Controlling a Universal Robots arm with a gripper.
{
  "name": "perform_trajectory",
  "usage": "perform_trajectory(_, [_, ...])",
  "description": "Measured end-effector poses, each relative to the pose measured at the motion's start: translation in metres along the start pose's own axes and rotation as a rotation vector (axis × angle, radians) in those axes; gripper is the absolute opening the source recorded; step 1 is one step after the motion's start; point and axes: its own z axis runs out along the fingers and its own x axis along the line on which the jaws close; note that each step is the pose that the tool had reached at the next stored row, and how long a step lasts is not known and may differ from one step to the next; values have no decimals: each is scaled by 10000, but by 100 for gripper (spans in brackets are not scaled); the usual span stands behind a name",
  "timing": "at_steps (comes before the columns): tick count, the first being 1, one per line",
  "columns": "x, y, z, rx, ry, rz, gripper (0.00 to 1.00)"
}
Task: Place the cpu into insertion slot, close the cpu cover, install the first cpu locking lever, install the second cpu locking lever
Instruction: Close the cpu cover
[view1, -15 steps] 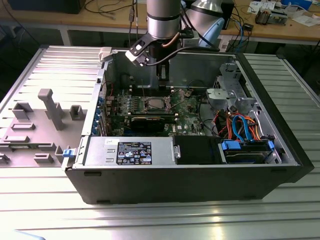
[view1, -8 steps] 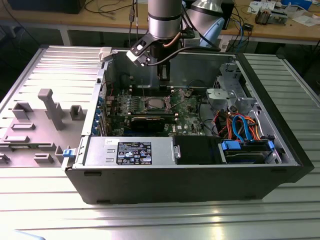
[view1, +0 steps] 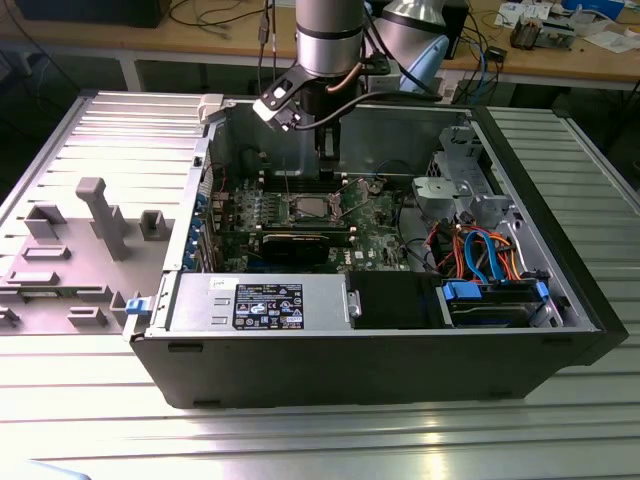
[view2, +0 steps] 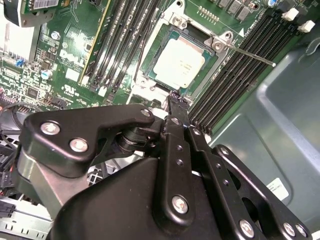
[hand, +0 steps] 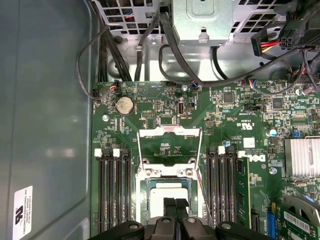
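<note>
Grey ribbed table (view1: 300, 440) fills the low part of the exterior view. An open black computer case (view1: 350, 360) sits on it in the middle of the frame, with a flat green board (view1: 380, 215) inside.

The cpu (view1: 310, 207) already lies flat in the insertion slot (view2: 170, 34), near the middle of the exterior view. It is a small, thin square with a smooth, pale metal top. The slot has a shiny silver rim.

The gripper (view2: 177, 99) hangs just over one edge of the cpu. I cannot tell if it touches. Its two black fingers (hand: 169, 204) are pushed close together, with nothing between them.

The cpu cover (hand: 170, 131) is not shut. It is a thin silver frame with a big square hole. It stands tilted up on the same side of the cpu as the fingers, just to the exterior view's right of the slot. So the cover lies to one side of the fingertips.

A thin, stiff metal lever (view2: 247, 54) sticks out beside the slot and looks unhooked. Long black memory slots (view2: 125, 35) run along both sides.
</note>
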Motion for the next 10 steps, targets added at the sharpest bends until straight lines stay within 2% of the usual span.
perform_trajectory(10, [0,32,1,1,-2,0,11])
